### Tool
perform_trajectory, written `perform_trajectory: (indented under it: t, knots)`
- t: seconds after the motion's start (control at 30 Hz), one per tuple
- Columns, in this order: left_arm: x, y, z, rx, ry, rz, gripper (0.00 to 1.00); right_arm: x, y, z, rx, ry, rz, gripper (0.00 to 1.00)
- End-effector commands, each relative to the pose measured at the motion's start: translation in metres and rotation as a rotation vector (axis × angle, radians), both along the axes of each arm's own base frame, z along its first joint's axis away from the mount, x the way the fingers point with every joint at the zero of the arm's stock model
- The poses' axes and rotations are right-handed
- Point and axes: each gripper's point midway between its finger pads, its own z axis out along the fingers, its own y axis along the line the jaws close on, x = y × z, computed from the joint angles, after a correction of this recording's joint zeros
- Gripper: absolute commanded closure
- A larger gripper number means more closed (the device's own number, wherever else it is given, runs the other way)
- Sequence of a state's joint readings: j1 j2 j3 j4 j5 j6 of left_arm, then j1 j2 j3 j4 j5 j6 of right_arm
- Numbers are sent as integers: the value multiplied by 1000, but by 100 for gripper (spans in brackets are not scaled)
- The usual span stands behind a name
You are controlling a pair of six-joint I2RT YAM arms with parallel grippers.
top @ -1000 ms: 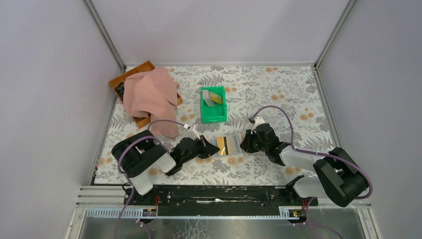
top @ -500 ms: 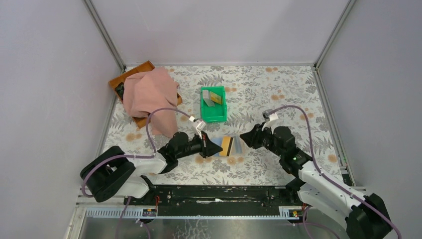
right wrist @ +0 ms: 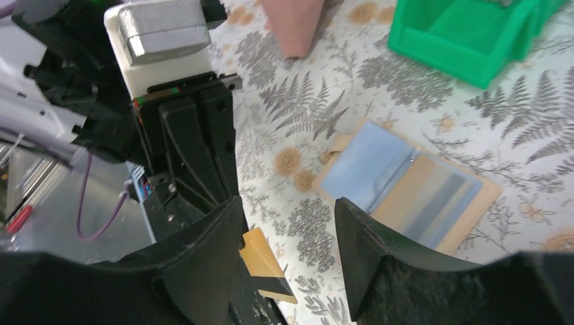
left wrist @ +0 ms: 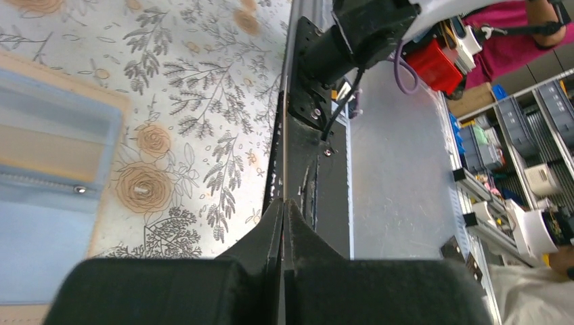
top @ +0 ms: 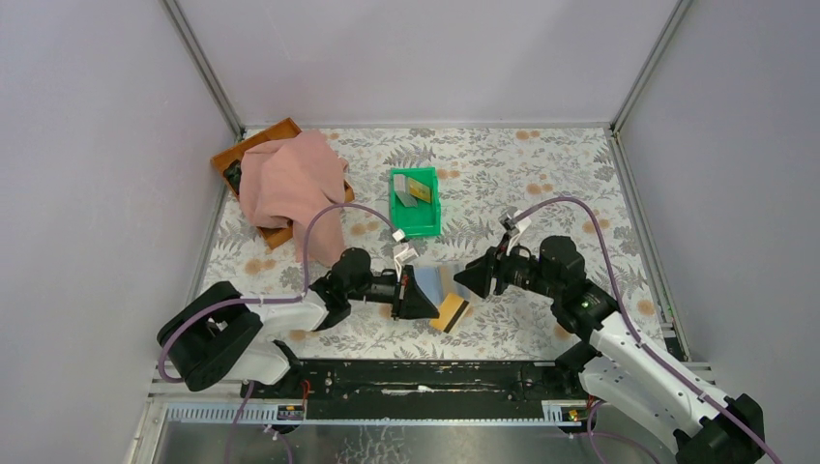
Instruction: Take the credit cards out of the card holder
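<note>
The card holder [top: 432, 280] lies open on the patterned table, pale blue inside with a tan border; it also shows in the left wrist view [left wrist: 47, 135] and the right wrist view [right wrist: 406, 186]. My left gripper [top: 425, 304] is shut on the end of a yellow credit card [top: 451, 313] with a dark stripe. It holds the card tilted just in front of the holder. The right wrist view shows this card [right wrist: 267, 261] behind my right gripper's finger. My right gripper [top: 462, 278] hovers open at the holder's right edge, holding nothing.
A green bin [top: 414, 227] with a few cards [top: 418, 190] in it stands behind the holder. A pink cloth [top: 295, 184] drapes over a wooden tray [top: 280, 130] at the back left. The black rail [top: 425, 377] runs along the near table edge.
My right gripper has opened and risen. The holder now lies flat on the table. My left gripper has moved toward the near edge with the yellow card.
</note>
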State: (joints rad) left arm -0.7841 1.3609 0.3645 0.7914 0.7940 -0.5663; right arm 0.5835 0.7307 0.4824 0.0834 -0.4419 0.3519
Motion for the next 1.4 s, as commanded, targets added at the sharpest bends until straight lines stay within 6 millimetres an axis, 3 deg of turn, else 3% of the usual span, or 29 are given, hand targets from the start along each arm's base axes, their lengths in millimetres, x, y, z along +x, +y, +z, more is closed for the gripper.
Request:
perform_trajectory:
  t: [0.0, 0.13, 0.53, 0.63, 0.8, 0.93, 1.03, 1.13, 1.17, 1.37]
  knots:
    - [-7, -4, 21, -64, -92, -107, 100, -22, 13, 19, 35, -9, 158, 42]
    - [-3, -7, 20, -47, -98, -126, 100, -32, 15, 21, 53, 8, 206, 46]
    - [17, -3, 37, -66, -139, -92, 100, -33, 20, 13, 51, 36, 235, 52]
    - [20, 0, 42, -75, -147, -86, 100, -33, 20, 10, 49, 44, 236, 62]
    - [26, 3, 45, -79, -152, -74, 100, -33, 21, 9, 51, 48, 240, 86]
    - [28, 6, 49, -90, -158, -60, 100, -33, 22, 8, 52, 54, 241, 99]
    - [30, 7, 51, -92, -159, -44, 99, -33, 22, 6, 52, 58, 245, 100]
    - [33, 9, 52, -92, -197, -19, 62, -36, 24, 7, 60, 67, 273, 100]
    - [33, 10, 53, -92, -207, -8, 57, -38, 25, 8, 66, 71, 288, 100]
    - [35, 13, 55, -86, -239, 4, 56, -50, 32, 7, 90, 109, 372, 100]
